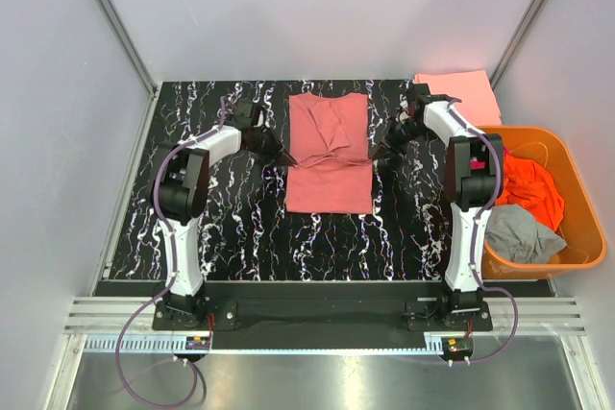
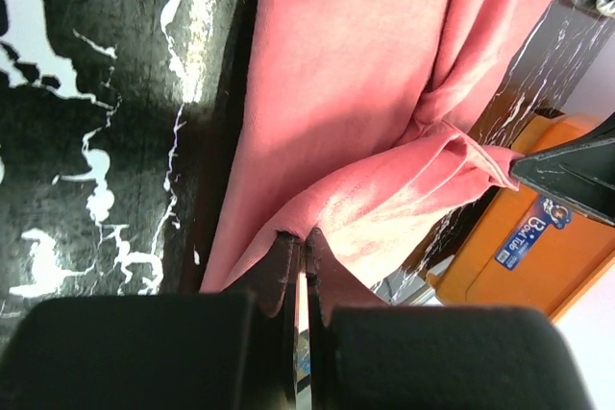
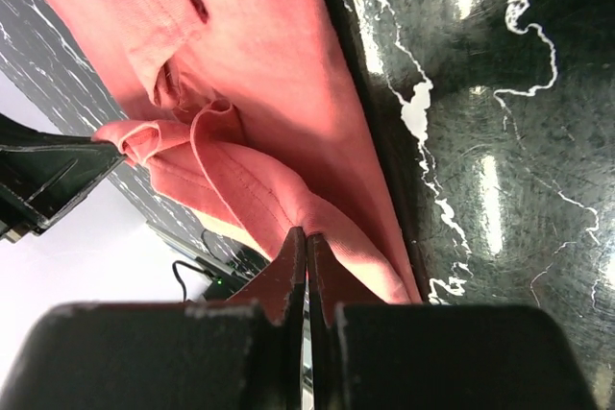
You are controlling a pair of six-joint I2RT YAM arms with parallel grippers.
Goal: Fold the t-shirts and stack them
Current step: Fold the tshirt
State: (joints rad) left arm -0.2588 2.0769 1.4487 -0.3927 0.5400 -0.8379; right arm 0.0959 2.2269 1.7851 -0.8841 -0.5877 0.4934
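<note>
Left jaws and right jaws were clamped on opposite side edges of the salmon-pink cloth t-shirt (image 1: pixel 330 180), mid-length, at the centre of the black marbled surface (image 1: pixel 231 228). Step looked like mid-fold. Next: probably open both jaws and let go of the cloth where it is. Bare surface lay on both sides. The folded peach-pink t-shirt (image 1: pixel 461 93) and the orange plastic basket (image 1: pixel 577 237) crowded the right.

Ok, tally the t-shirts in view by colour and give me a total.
Salmon-pink cloth t-shirt, centre: 1
Pale peach-pink folded cloth t-shirt, far right: 1
Bright orange cloth t-shirt, in the orange plastic basket: 1
Grey cloth t-shirt, same basket: 1
Total: 4
</note>
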